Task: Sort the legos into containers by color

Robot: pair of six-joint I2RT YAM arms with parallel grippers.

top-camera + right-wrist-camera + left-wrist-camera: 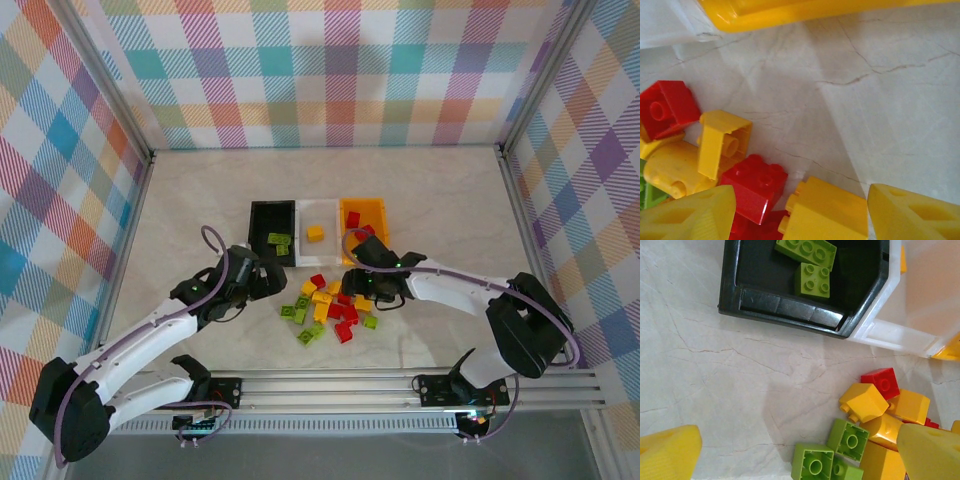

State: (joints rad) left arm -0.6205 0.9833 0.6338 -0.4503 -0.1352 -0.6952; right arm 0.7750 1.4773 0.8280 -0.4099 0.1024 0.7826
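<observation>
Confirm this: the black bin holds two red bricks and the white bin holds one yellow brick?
One slip: the two bricks in the black bin are lime green, not red, as the left wrist view shows. The white bin does hold one yellow brick.

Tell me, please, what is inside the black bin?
Two green bricks lie studs up, side by side, in the black bin. From above, the left arm covers its near corner; the rest looks bare.
</observation>
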